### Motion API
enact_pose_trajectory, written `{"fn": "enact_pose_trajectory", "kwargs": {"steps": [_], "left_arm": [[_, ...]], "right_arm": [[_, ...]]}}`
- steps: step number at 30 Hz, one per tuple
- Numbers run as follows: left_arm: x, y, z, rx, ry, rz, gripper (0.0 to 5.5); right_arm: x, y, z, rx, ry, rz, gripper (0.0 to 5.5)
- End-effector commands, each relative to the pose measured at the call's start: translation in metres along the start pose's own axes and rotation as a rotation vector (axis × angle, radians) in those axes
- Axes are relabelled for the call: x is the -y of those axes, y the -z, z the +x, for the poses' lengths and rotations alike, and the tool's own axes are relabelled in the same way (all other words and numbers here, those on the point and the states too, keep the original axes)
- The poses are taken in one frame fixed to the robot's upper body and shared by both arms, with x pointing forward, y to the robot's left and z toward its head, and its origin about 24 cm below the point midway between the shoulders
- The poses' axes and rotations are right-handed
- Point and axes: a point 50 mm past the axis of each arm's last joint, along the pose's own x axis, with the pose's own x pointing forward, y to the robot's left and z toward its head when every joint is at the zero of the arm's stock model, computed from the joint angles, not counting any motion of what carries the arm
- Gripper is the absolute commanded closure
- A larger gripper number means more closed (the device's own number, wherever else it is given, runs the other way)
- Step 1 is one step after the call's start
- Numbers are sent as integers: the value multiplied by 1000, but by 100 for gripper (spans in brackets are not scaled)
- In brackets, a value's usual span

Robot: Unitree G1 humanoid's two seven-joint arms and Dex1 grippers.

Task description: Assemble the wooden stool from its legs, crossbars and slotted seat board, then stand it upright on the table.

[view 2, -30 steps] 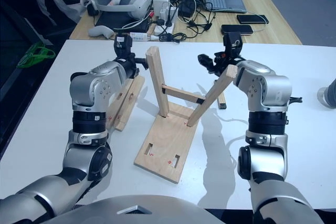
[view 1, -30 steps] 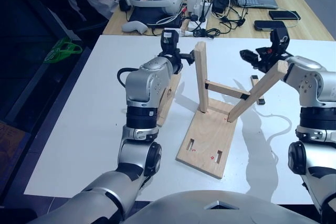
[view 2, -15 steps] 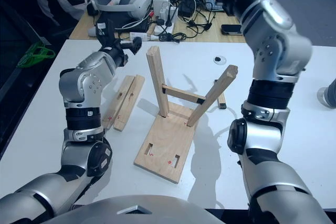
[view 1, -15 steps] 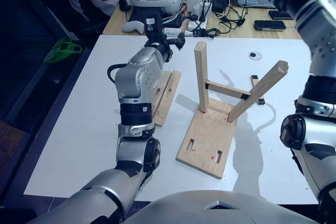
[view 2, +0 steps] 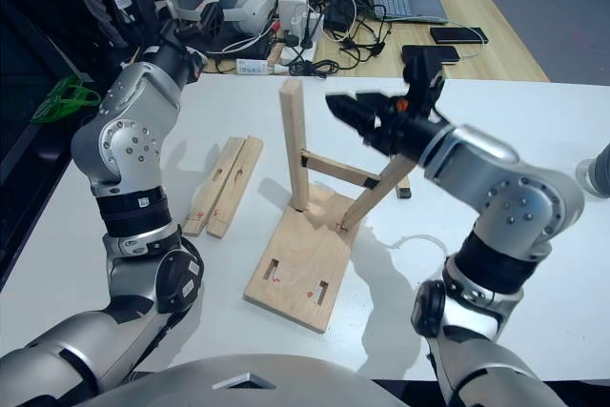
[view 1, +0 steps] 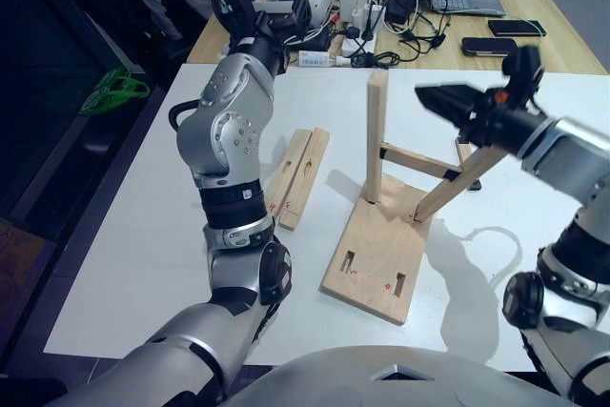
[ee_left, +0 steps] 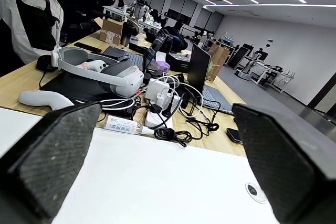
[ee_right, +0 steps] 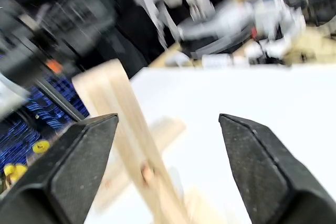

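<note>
Table [view 1: 133, 264]: white, far edge partly hidden by arms. Seat board [view 1: 376, 254]: flat, mid-table. Upright leg [view 1: 376, 131], tilted leg [view 1: 443, 193] (top hidden by right arm), crossbar [view 1: 415, 161] between. Spare legs [view 1: 297, 178]: flat, left of board. Loose crossbar [view 2: 404, 190]: mostly hidden. Left gripper [ee_left: 165, 124]: wide, empty, now higher. Right gripper [ee_right: 168, 129]: wide, empty, raised beside upright leg's top.

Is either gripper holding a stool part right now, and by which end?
Nothing is held: the left gripper and the right gripper are both open and empty.

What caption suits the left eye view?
Open right gripper near two legs, joined by a crossbar, standing in seat board; two loose legs beside.
</note>
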Motion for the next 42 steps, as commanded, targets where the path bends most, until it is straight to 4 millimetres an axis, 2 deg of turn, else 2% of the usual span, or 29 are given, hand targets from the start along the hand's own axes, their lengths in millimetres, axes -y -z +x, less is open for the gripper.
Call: {"fn": "enact_pose_trajectory", "kwargs": {"steps": [1, 4, 7, 12, 17, 25, 33, 34, 38, 42], "left_arm": [[4, 1, 1, -4, 8, 1, 89], [4, 2, 2, -5, 8, 0, 89], [5, 1, 3, -3, 10, 1, 89], [3, 2, 2, -2, 0, 2, 89], [6, 1, 4, 6, 6, -1, 89], [10, -1, 7, 12, 22, 5, 89], [10, 1, 9, 6, 23, 7, 89], [10, 1, 9, 6, 22, 7, 89], [9, 0, 8, 6, 21, 8, 89], [10, 1, 9, 8, 20, 2, 89]], "right_arm": [[0, 8, 3, -30, 4, -12, 190], [-5, -6, 15, 32, -24, -38, 190], [-7, -6, 19, 26, -39, -61, 190], [0, 24, 7, -203, -66, -183, 190], [20, 37, 8, -289, -50, -224, 190], [44, 30, 43, -251, -83, -353, 190], [41, 24, 74, -195, -158, -426, 190], [37, 20, 77, -177, -171, -440, 190], [17, -15, 75, -52, -228, -454, 190], [-3, -78, 61, 201, -202, -403, 190]]}}
